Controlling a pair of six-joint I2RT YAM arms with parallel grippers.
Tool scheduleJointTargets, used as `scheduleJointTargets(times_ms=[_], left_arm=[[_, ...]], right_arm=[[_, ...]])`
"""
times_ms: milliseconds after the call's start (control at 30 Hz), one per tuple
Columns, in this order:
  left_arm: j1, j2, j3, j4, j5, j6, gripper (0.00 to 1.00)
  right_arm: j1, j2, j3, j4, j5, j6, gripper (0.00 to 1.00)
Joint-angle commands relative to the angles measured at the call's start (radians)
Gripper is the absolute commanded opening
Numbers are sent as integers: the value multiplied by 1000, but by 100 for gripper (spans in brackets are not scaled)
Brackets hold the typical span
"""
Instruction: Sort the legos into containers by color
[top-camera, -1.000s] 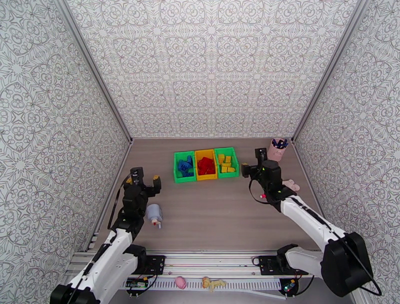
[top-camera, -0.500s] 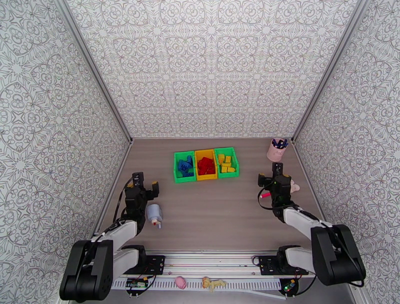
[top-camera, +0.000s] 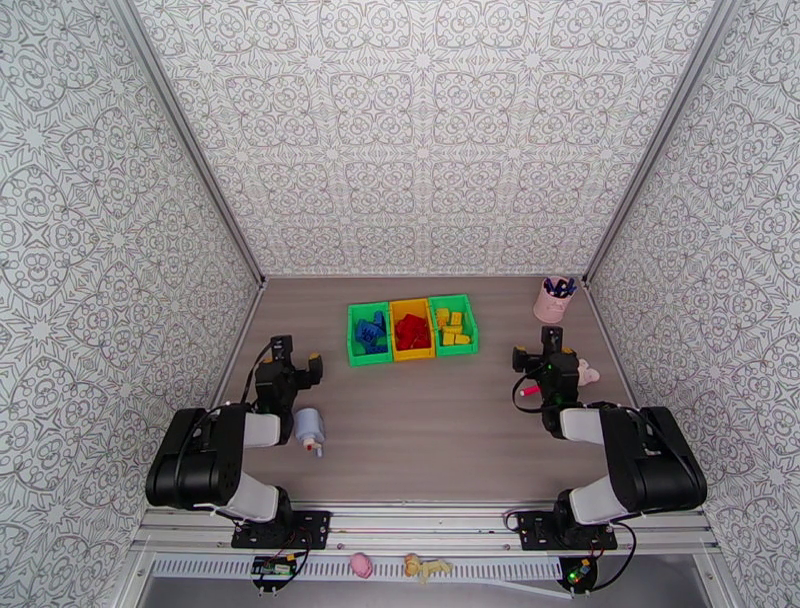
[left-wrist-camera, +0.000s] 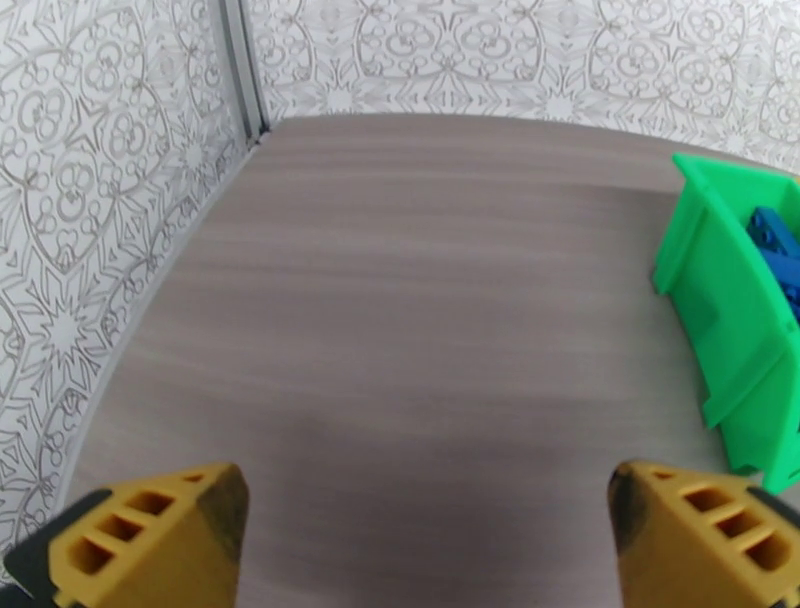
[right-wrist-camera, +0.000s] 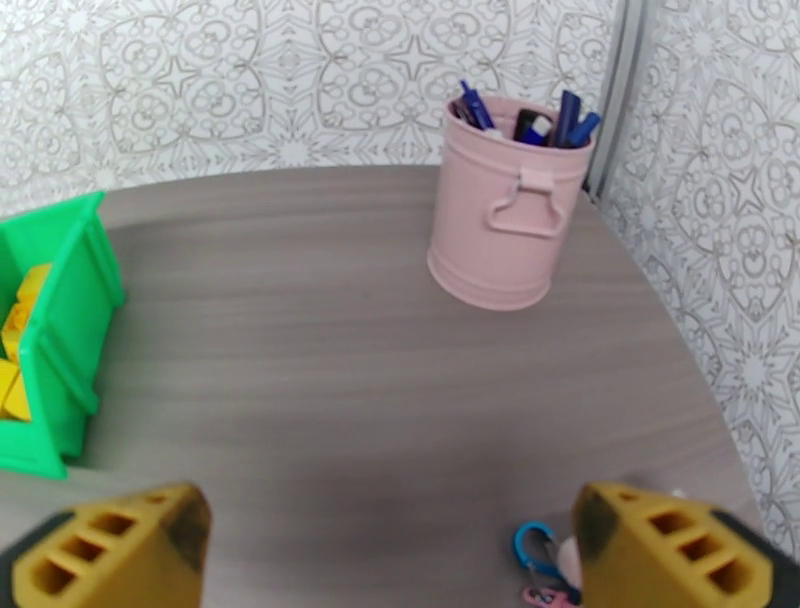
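Three joined containers stand at the table's middle back: a left green bin (top-camera: 353, 340) with blue legos (top-camera: 371, 331), a yellow middle bin (top-camera: 411, 304) with red legos (top-camera: 411, 331), and a right green bin (top-camera: 468, 318) with yellow legos (top-camera: 453, 328). My left gripper (top-camera: 294, 362) is open and empty, low at the left, near the left bin (left-wrist-camera: 735, 330). Its yellow fingertips (left-wrist-camera: 150, 535) frame bare table. My right gripper (top-camera: 536, 354) is open and empty at the right, its fingertips (right-wrist-camera: 110, 550) wide apart, with the right bin (right-wrist-camera: 55, 330) to its left.
A pink pen cup (top-camera: 553, 298) (right-wrist-camera: 510, 205) stands at the back right corner. A white-blue bottle (top-camera: 309, 427) lies by my left arm. A pink toy figure (top-camera: 587, 373) lies beside my right arm, its keyring (right-wrist-camera: 535, 555) near the fingers. Patterned walls enclose the table.
Both arms have folded back toward their bases, drawing the right gripper nearer. The right gripper left the right bin's side. Both stay open.
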Motion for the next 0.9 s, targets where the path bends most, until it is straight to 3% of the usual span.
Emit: scheduleJointTargets(times_ms=[0, 867], left_arm=[[-4, 2, 45, -14, 0, -2, 100], [-16, 2, 51, -25, -15, 9, 100]], right_arm=[[-7, 0, 0, 25, -19, 5, 100], [-7, -1, -2, 30, -16, 2, 100]])
